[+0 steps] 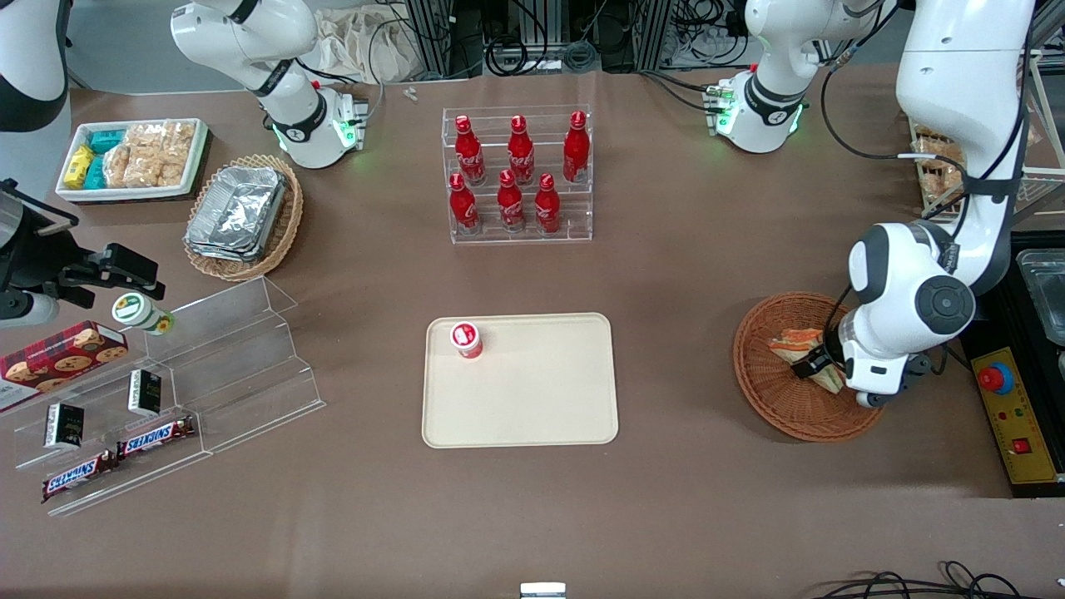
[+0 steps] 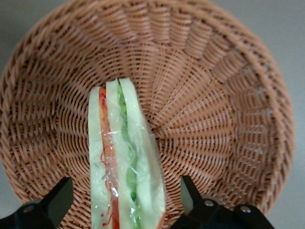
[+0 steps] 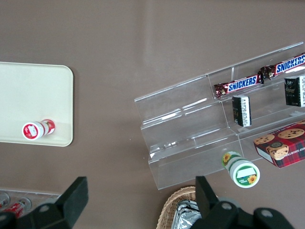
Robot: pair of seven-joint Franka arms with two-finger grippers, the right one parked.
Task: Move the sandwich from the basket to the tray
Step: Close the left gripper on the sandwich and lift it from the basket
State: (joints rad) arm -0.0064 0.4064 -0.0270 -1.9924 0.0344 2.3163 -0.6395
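The sandwich (image 1: 797,341) is a plastic-wrapped wedge of white bread with orange-red and green layers. It lies in the round brown wicker basket (image 1: 774,408) at the working arm's end of the table. The left gripper (image 1: 819,368) is down in the basket, and the arm's wrist hides part of the sandwich. In the left wrist view the gripper (image 2: 123,191) is open, with one finger on each side of the sandwich (image 2: 126,162) and a small gap on both sides; the basket (image 2: 205,95) lies all around it. The cream-beige tray (image 1: 532,408) lies mid-table and also shows in the right wrist view (image 3: 33,90).
A small red-and-white capped bottle (image 1: 467,339) stands on the tray's corner. A clear rack of red bottles (image 1: 517,175) stands farther from the camera than the tray. A yellow emergency-stop box (image 1: 1011,416) lies beside the basket. A clear stepped shelf (image 1: 183,391) with snacks is toward the parked arm's end.
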